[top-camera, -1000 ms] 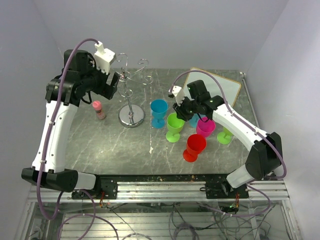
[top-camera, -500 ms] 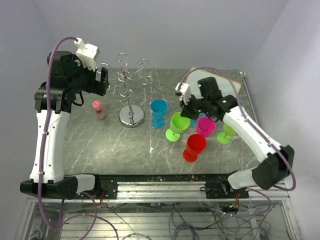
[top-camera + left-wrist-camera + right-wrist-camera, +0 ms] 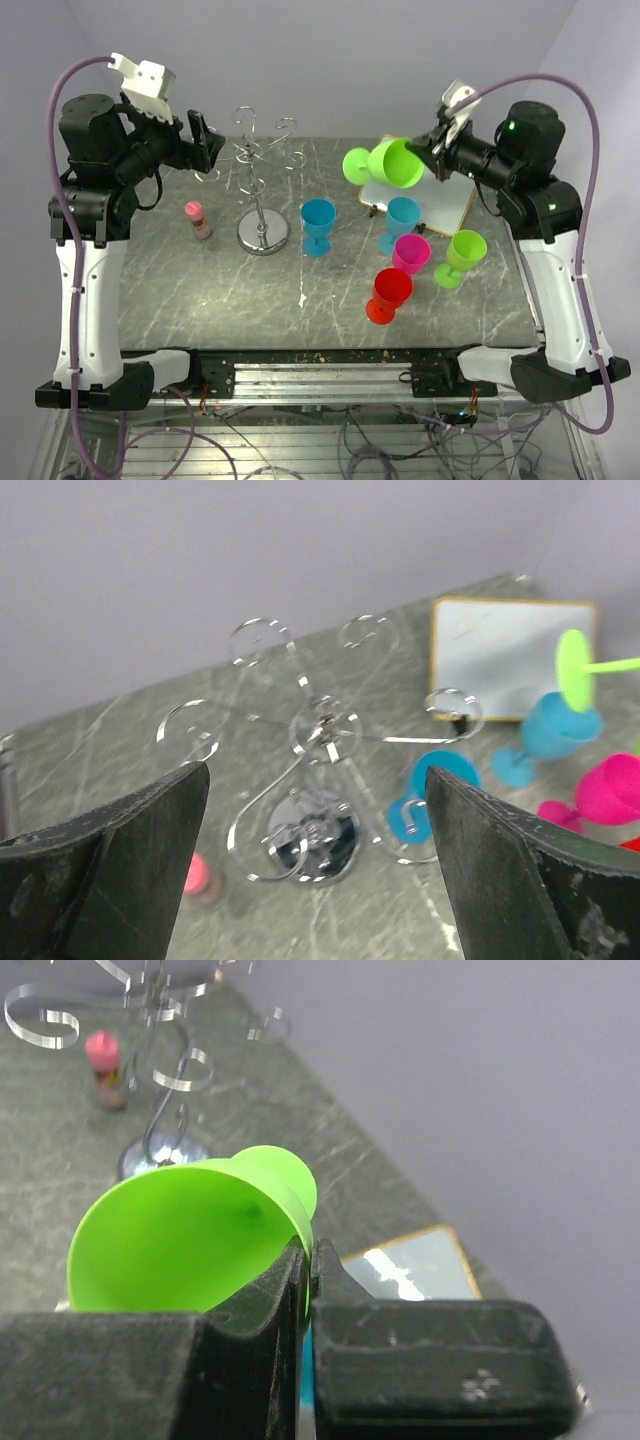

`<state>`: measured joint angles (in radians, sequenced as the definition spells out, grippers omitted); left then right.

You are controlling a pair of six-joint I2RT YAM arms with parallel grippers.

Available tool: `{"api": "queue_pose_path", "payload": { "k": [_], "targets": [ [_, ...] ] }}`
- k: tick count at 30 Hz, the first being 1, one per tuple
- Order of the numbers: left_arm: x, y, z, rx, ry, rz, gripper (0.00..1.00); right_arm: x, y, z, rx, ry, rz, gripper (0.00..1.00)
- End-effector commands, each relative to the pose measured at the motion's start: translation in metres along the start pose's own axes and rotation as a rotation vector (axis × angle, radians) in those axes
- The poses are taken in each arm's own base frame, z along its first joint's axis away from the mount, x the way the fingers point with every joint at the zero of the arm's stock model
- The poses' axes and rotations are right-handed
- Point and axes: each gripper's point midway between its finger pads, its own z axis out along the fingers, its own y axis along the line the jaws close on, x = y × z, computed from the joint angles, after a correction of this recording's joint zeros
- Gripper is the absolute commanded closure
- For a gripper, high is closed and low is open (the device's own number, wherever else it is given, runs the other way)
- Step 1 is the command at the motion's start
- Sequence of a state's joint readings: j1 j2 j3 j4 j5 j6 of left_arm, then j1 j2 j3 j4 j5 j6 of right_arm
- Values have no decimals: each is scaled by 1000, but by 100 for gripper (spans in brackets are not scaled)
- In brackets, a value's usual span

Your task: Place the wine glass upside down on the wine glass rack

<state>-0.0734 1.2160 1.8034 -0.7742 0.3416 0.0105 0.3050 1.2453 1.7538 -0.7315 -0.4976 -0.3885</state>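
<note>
— What is seen of the surface and the room?

— A grey marbled table [image 3: 200, 290] is enclosed by plain pale walls [image 3: 400, 60] at the back and on both sides. An aluminium rail [image 3: 320, 378] is fixed along the near edge, where the two arm bases are bolted.

— What is set on it, largest first?

— The wine glass rack [image 3: 262, 190] is stood at the back, left of centre. It is upright on its round shiny base, with curled wire arms spread at the top. A white board [image 3: 455, 195] with a yellow rim is laid flat in the back right corner. Five plastic glasses are stood upright. A blue glass [image 3: 318, 222] is found just beside the rack's base and a second blue glass [image 3: 402, 218] at the board's edge. A magenta glass [image 3: 411, 253], a lime glass [image 3: 462, 252] and a red glass [image 3: 388, 293] are grouped nearer the front. A small pink-capped bottle [image 3: 197, 218] is stood left of the rack's base.

— And what is held in the glasses?

— Only their own coloured walls are seen inside the bowls.

— Where is the task's glass?

— The green wine glass [image 3: 395, 163] is held in the air above the board. It is tipped on its side, foot toward the rack and well apart from it. Its rim is pinched between the closed fingers of the right gripper [image 3: 306, 1260]. The left gripper [image 3: 205, 148] is poised just left of the rack's top, jaws spread wide. In its wrist view the rack is framed between its fingers [image 3: 110, 870].
</note>
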Motion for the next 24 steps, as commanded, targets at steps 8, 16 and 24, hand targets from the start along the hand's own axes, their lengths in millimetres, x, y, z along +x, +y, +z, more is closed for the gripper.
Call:
{"api": "queue_pose_path", "payload": {
  "k": [8,16,24],
  "targets": [
    [-56,-82,23,443,-194,-134,2,-101,-31,12,25,-297,104,100],
    [-51,-110,64,540,-135,-293,16,-125,-21,20,-77,-375,175,100],
    [-38,-143,78,691,-89,-357,20,-116,-18,33,-118,-364,212,100]
  ]
}}
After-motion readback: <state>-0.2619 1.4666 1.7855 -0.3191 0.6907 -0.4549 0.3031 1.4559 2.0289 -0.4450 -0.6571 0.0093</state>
